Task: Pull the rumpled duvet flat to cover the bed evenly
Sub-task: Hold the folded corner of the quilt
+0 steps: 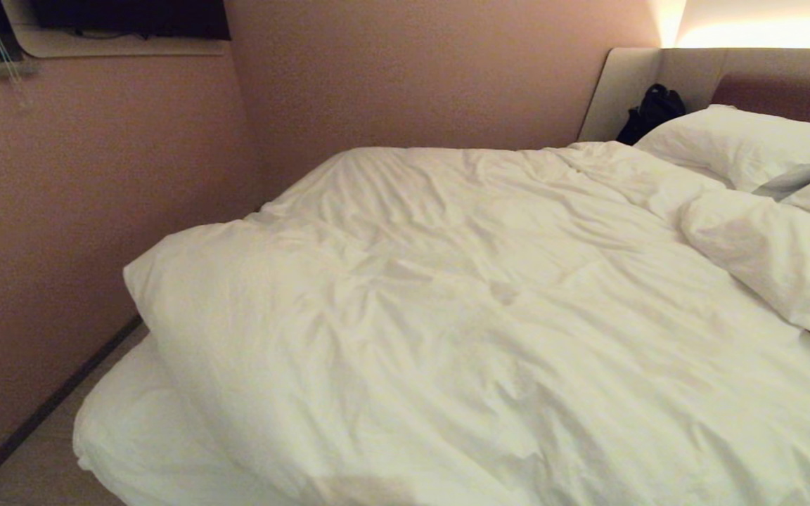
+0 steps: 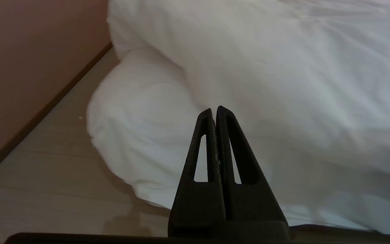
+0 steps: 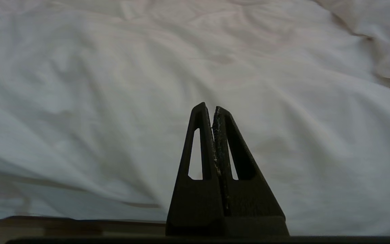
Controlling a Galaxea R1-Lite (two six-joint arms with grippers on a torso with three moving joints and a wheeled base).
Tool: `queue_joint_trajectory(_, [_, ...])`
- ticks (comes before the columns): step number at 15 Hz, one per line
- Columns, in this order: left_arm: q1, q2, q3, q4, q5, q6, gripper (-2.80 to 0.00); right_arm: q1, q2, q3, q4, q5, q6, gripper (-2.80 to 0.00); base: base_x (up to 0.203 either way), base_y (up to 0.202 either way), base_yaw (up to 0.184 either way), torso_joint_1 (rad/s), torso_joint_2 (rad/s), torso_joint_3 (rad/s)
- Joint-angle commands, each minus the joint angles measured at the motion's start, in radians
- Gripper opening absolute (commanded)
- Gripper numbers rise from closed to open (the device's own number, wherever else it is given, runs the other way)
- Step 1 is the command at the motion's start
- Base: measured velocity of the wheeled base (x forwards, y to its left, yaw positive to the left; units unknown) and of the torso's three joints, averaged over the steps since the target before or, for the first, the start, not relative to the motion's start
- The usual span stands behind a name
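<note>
The puffy white duvet (image 1: 461,309) lies wrinkled over most of the bed, its near left corner pulled back so the sheeted mattress corner (image 1: 131,436) shows bare. At the far right a fold of duvet is bunched up beside the pillows. Neither arm shows in the head view. In the left wrist view my left gripper (image 2: 214,109) is shut and empty, pointing at the mattress corner (image 2: 137,135) below the duvet (image 2: 283,67). In the right wrist view my right gripper (image 3: 209,107) is also shut and empty, facing the duvet (image 3: 181,61) from the bed's near side.
White pillows (image 1: 742,144) rest against the padded headboard (image 1: 665,70) at the far right, with a black bag (image 1: 652,111) in the corner. A pink wall (image 1: 81,211) runs close along the bed's left side, leaving a narrow strip of wooden floor (image 2: 46,176).
</note>
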State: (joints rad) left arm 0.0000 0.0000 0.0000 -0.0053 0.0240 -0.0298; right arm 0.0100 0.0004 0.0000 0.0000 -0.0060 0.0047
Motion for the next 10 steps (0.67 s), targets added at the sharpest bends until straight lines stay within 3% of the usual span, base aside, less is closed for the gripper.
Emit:
queue_joint_trajectory(1, [0.000, 0.000, 0.000, -0.001, 0.001, -0.002, -2.80, 0.001, 0.000, 0.000, 0.000, 0.000, 0.000, -2.80, 0.000, 0.197, 0.000, -0.002, 0.00, 0.002])
queue_joint_trajectory(10, [0.000, 0.000, 0.000, -0.001, 0.002, -0.007, -2.80, 0.001, 0.000, 0.000, 0.000, 0.000, 0.000, -2.80, 0.000, 0.194, 0.001, 0.002, 0.00, 0.003])
